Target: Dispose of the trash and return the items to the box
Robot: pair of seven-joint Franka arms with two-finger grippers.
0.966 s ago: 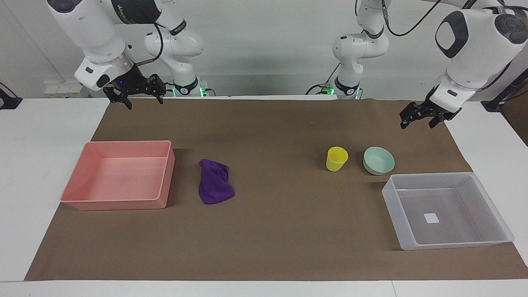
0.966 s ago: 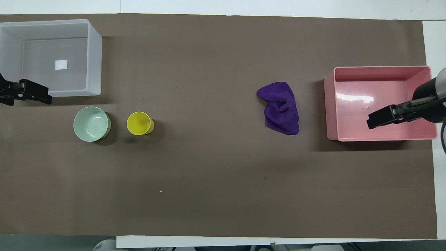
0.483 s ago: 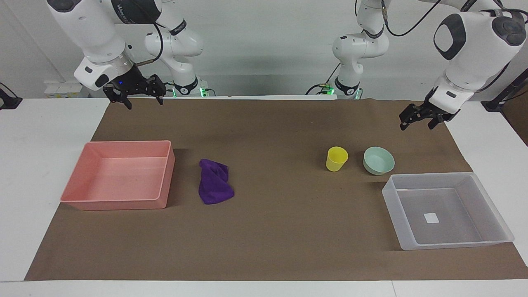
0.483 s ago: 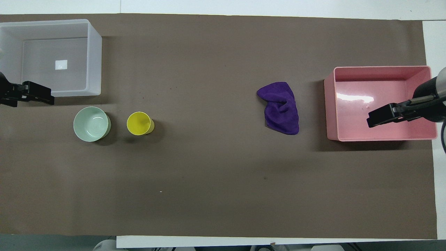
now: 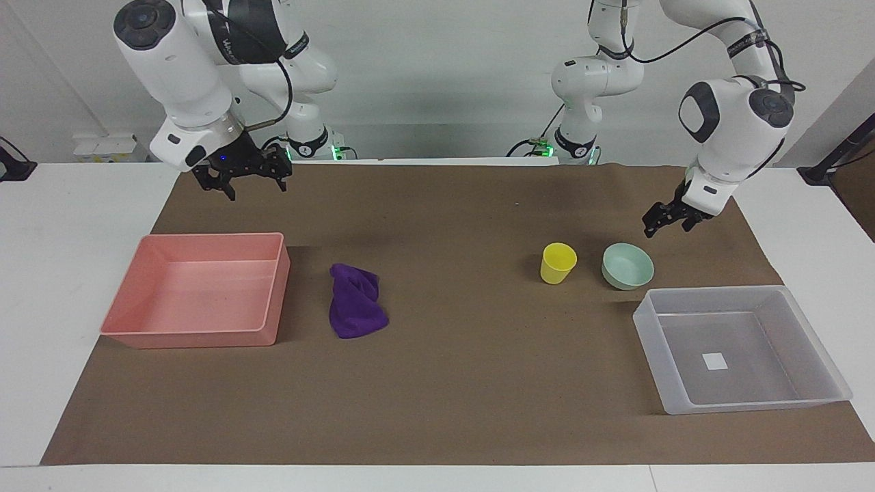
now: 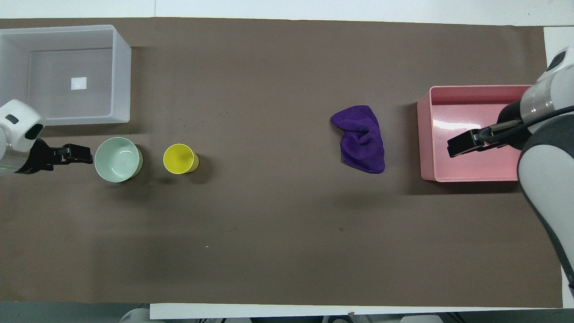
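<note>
The purple rag (image 5: pixel 357 311) (image 6: pixel 361 138) lies crumpled on the brown mat beside the pink tray. The yellow cup (image 5: pixel 558 263) (image 6: pixel 179 159) stands upright next to the mint-green bowl (image 5: pixel 627 266) (image 6: pixel 117 159). The translucent box (image 5: pixel 813 383) (image 6: pixel 121 76), with a white square on its base, is empty and lies farther from the robots than the bowl. My left gripper (image 5: pixel 666 227) (image 6: pixel 83 156) hangs open and empty over the mat just beside the bowl. My right gripper (image 5: pixel 245 188) (image 6: pixel 457 146) is open and empty, raised over the pink tray's nearer part.
The pink tray (image 5: pixel 270 301) (image 6: pixel 423 134) is empty at the right arm's end of the table. The brown mat (image 5: pixel 465 383) covers most of the white table.
My left gripper has come down and in toward the bowl. My right gripper has moved lower and a little toward the table's middle. The objects have not moved.
</note>
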